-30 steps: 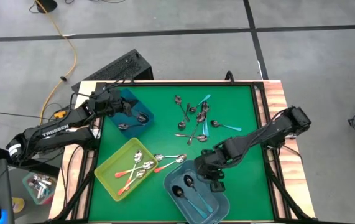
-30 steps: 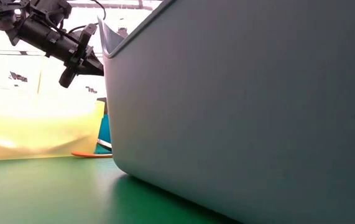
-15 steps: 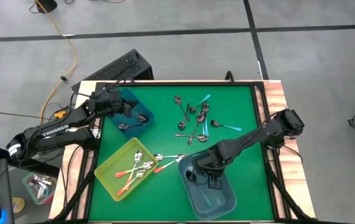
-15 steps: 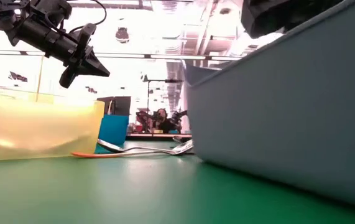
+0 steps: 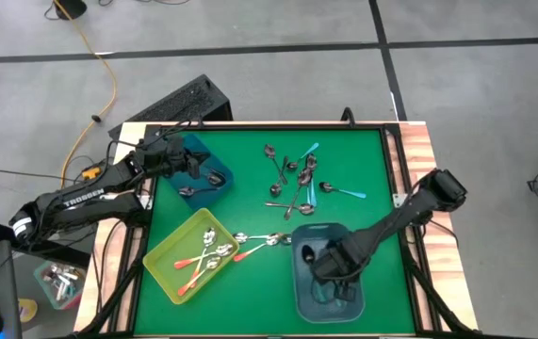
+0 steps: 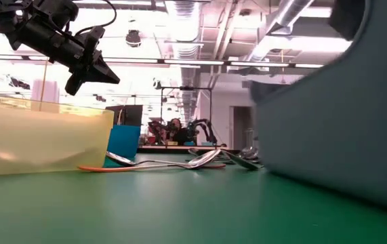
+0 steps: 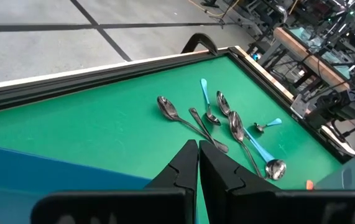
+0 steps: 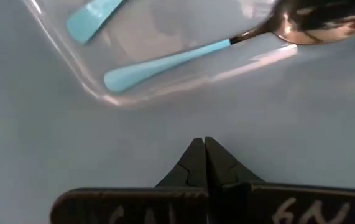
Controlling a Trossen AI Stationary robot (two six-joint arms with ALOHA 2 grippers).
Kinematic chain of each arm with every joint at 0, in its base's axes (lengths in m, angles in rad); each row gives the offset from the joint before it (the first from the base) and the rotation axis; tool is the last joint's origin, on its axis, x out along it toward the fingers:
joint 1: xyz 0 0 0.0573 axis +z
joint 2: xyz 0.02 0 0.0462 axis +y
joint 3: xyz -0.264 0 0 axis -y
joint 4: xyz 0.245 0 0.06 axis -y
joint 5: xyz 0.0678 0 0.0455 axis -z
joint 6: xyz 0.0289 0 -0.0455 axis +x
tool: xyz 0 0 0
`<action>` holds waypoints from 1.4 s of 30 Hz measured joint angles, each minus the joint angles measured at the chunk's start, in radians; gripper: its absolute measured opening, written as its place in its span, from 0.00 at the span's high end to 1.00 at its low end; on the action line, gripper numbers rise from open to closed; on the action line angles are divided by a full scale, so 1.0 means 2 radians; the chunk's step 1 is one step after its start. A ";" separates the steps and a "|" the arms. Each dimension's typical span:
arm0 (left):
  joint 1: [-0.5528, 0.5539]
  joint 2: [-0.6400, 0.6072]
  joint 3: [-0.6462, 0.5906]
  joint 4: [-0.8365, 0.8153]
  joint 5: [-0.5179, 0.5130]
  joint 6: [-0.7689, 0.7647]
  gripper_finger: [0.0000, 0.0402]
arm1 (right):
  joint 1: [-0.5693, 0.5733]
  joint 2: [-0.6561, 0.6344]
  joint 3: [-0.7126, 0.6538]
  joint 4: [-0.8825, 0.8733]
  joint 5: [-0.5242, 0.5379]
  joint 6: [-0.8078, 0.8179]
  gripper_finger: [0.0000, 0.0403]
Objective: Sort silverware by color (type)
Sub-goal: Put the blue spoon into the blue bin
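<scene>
Inside the grey-blue bin point(image 5: 299, 287) at the table's front, the right gripper point(image 5: 336, 273) sits clenched and empty; its wrist view shows a teal-handled spoon point(image 8: 227, 43) lying there, probably beside a second. Left gripper point(image 5: 168, 158), also clenched, hovers at the blue bin point(image 5: 214, 160). Loose spoons point(image 5: 297, 179) cluster mid-table, more in the yellow bin point(image 5: 160, 264).

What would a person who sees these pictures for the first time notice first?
Probably the green table with its three bins: a yellow bin holding orange-handled spoons at the front left, a blue bin at the back left, and a grey-blue bin at the front right. The right gripper reaches into the grey-blue bin, jaws shut. A loose heap of spoons lies at the back centre.
</scene>
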 joint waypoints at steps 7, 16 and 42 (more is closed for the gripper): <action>0.000 0.000 0.000 0.000 0.000 0.000 1.00 | 0.053 0.000 0.000 -0.021 -0.048 0.057 1.00; 0.000 0.000 0.000 0.000 -0.001 0.000 1.00 | 0.141 0.000 0.000 -0.045 -0.123 0.152 1.00; 0.000 0.000 0.000 0.019 -0.050 0.001 1.00 | 0.156 -0.074 0.025 -0.159 0.019 0.377 0.99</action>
